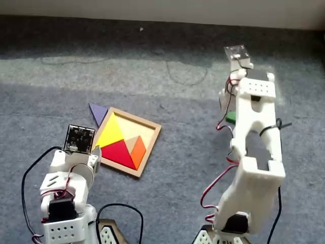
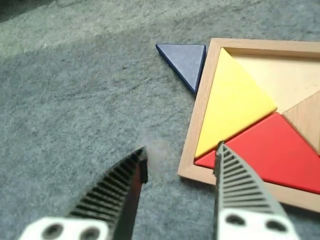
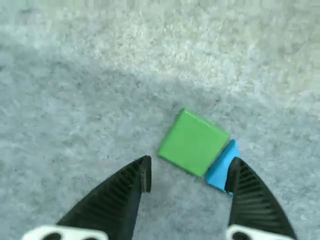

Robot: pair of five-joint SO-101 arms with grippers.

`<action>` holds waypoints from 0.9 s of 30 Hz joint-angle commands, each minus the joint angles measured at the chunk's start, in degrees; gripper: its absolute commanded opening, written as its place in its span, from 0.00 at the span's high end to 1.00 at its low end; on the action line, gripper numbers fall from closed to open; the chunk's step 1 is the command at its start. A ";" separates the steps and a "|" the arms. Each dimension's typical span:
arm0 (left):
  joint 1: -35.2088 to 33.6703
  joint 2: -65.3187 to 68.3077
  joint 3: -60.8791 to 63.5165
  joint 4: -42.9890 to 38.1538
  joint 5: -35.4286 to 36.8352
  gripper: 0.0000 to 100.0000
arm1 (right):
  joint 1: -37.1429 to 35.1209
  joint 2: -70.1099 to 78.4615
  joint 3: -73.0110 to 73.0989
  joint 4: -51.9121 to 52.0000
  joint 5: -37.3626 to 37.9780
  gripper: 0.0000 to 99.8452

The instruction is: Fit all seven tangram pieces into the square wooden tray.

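The square wooden tray (image 1: 151,144) (image 2: 201,106) lies on the carpet and holds a yellow triangle (image 1: 110,134) (image 2: 230,102), a red triangle (image 1: 118,151) (image 2: 272,150), an orange piece (image 1: 139,147) and a tan wooden piece (image 2: 305,117). A purple triangle (image 1: 98,113) (image 2: 186,61) rests on the carpet against the tray's outer edge. My left gripper (image 2: 180,160) hangs open over the tray's near corner. A green square (image 3: 193,142) (image 1: 231,117) and a blue piece (image 3: 221,166) touch each other on the carpet. My right gripper (image 3: 190,175) is open just above them.
Grey carpet (image 1: 183,168) covers the table between the two arms. The right arm's white body (image 1: 256,147) stretches over the right side. Thin cables (image 1: 183,76) lie on the carpet at the back.
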 commanded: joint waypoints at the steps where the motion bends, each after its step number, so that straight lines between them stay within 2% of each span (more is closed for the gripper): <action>1: -0.57 -0.57 -0.40 0.26 0.79 0.77 | 0.48 6.73 -14.46 6.29 4.13 0.76; 5: -0.57 -0.57 -0.40 0.18 0.79 0.77 | 0.48 15.69 -27.56 12.62 9.14 0.76; 10: -0.57 -0.57 -0.40 0.18 0.79 0.77 | 0.84 25.01 -41.71 18.95 14.51 0.67; 12: -0.57 -0.57 -0.40 0.18 0.79 0.77 | 1.27 28.00 -46.46 20.70 16.88 0.67; 19: -0.57 -0.57 -0.40 0.18 0.79 0.77 | 1.45 37.32 -53.32 24.40 18.90 0.67; 27: -0.57 -0.57 -0.40 0.18 0.79 0.77 | 1.10 39.25 -53.41 28.18 18.73 0.85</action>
